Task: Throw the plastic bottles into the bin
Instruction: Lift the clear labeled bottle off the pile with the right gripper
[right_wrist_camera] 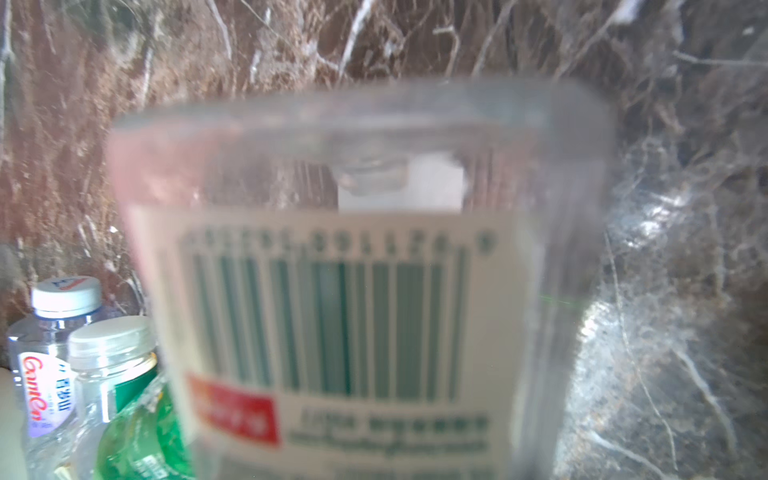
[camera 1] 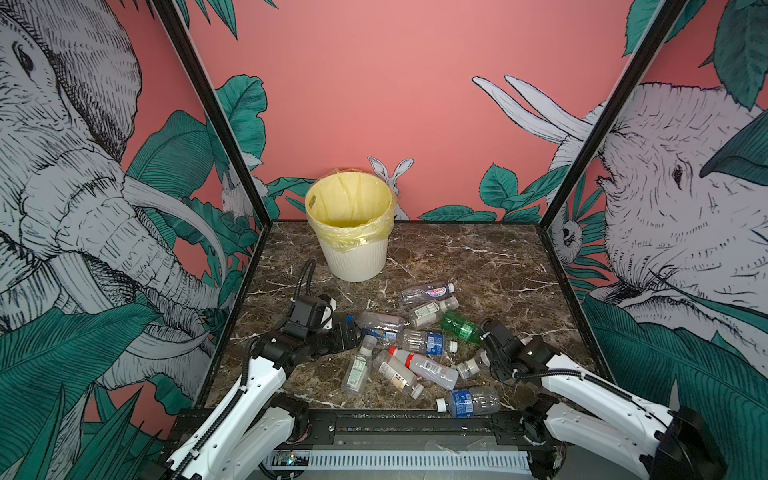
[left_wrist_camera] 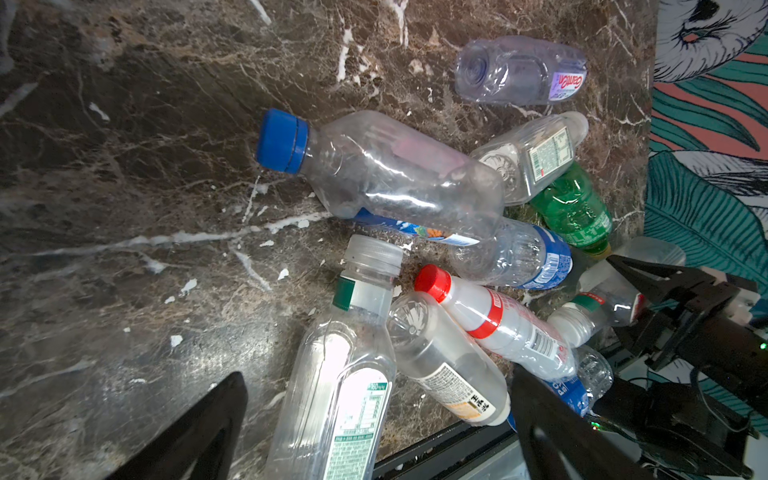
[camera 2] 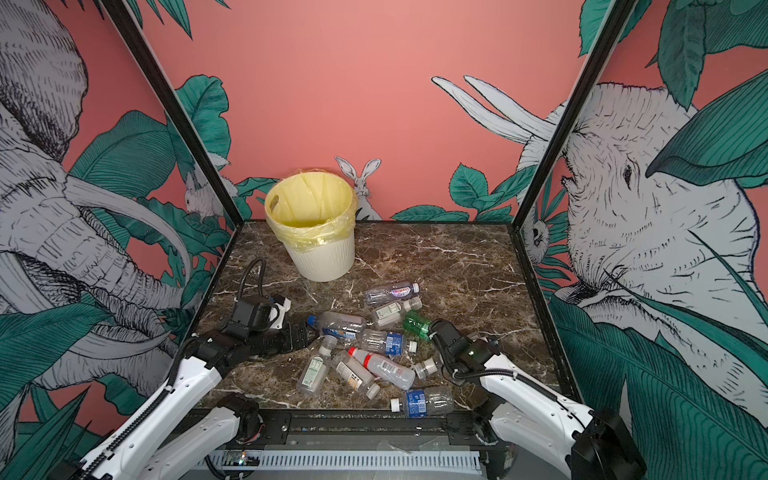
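Both top views: bin upright at far end of worktop. Plastic bottles lie piled near the front. Left tool is raised at the pile's left, right tool at the short clear bottle.

Left wrist: left tool spread wide, bottles between.

Right wrist: short clear bottle fills the blurry view. The right tool is clamped.

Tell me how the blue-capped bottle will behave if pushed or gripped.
The blue-capped bottle looks empty, so probably light. On its side on the smooth table, it would likely roll or skid when pushed. Its creased clear walls may buckle under a squeeze.
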Robot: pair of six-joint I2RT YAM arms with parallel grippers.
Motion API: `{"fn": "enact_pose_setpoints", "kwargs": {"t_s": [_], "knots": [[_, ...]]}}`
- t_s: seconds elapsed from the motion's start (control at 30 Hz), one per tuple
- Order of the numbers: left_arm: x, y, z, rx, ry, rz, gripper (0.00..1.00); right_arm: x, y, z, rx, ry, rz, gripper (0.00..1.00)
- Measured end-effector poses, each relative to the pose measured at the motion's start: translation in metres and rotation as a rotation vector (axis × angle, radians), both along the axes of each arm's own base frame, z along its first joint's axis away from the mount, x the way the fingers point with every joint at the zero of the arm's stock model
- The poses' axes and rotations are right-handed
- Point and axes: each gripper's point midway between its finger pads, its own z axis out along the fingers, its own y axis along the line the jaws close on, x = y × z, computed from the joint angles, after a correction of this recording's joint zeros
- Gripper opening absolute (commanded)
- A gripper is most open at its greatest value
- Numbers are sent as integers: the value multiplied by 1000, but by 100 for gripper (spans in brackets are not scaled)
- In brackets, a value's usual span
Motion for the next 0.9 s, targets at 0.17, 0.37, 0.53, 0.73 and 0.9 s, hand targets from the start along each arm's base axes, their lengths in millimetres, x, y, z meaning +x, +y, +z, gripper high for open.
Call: {"fn": "enact_pose_setpoints", "kwargs": {"t_s": [0.17,0.37,0.53,0.73,0.9], "knots": [[1,1,0,3,-5,4,99,4,-3,7,5,-41,-17,48],[0,8,6,19,-41,31,99,9,-9,15,4,-78,-36,47],[4,11,19,14,-95,47,99,19,-7,41,1,-138,-6,47],[12,7,26,28,-89,32,99,29,-11,82,-36,-220,24,47],[14,6,25,39,-87,19,99,30,-15,103,-92,-242,70,45]]}}
